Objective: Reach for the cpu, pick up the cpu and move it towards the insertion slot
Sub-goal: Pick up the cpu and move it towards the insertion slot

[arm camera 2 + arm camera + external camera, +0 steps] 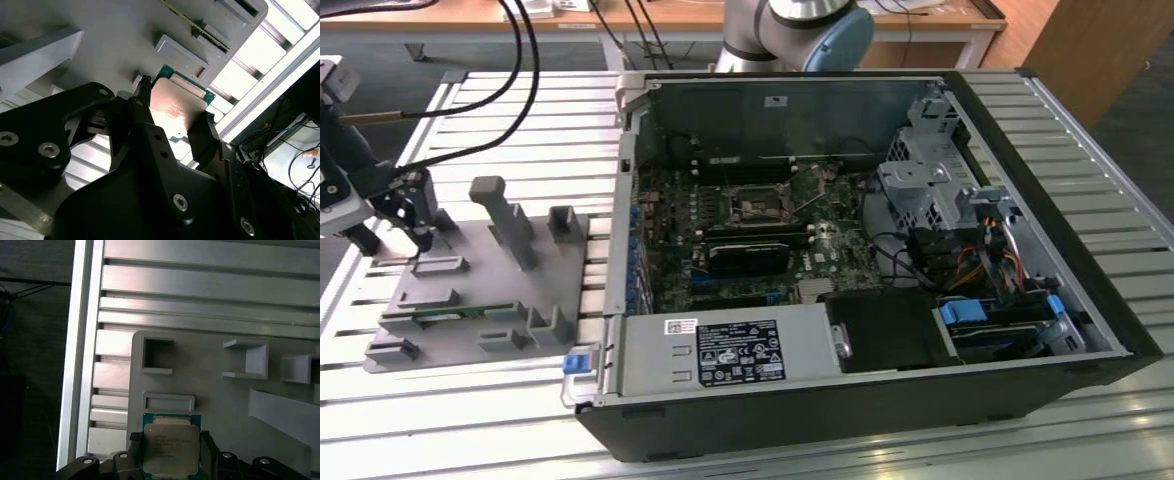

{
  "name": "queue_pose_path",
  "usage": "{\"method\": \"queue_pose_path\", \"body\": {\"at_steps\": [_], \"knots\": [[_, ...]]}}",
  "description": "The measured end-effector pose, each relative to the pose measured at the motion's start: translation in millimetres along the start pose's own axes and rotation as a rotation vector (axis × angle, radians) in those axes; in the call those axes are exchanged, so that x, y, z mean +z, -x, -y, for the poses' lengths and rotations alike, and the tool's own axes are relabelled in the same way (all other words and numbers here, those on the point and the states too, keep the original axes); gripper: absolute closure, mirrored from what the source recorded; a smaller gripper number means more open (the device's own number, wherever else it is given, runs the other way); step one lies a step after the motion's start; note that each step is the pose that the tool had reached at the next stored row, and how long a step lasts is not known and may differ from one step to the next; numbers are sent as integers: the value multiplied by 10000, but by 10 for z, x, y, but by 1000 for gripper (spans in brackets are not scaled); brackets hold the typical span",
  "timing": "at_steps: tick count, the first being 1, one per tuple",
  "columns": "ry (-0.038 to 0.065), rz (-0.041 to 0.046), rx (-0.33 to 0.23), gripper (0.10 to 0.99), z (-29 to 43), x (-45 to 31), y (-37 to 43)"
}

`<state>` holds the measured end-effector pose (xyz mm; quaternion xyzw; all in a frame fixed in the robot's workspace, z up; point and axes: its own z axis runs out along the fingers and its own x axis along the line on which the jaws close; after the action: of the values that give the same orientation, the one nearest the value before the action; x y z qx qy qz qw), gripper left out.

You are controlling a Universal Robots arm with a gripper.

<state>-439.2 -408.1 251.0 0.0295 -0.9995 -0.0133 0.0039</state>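
Observation:
The cpu (170,447), a flat square chip with a silvery top and green rim, sits between my gripper's (169,452) two black fingers, which press on its opposite sides. In the second wrist view the cpu (175,107) is held a little off the grey fixture plate (115,40) by the shut gripper (176,106). In the exterior view the gripper (398,222) hangs over the plate's (480,290) far corner, at the exterior view's left. The insertion slot (758,203), a silvery frame round a dark centre, lies inside the open computer case (881,330), well off to the exterior view's right.
Grey posts (504,220) and rectangular recesses (157,355) rise from the fixture plate, and a thin green strip (454,312) lies on it. The case's tall wall (630,180) stands between plate and motherboard. Cables (520,70) hang above the slatted aluminium table (454,420).

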Motion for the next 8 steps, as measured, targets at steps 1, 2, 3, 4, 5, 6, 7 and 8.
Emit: {"method": "queue_pose_path", "body": {"at_steps": [1, 2, 3, 4, 5, 6, 7, 8], "knots": [[1, 1, 0, 541, 0, -9, 0], [0, 0, 0, 541, 0, -18, 0], [0, 0, 0, 541, -1, -26, 0], [-1, -1, 0, 541, -1, -35, 0], [0, 0, 0, 541, -1, -41, 0], [0, 0, 0, 541, -1, -48, 0], [0, 0, 0, 541, -1, -54, 0], [0, 0, 0, 541, -2, -60, 0]]}}
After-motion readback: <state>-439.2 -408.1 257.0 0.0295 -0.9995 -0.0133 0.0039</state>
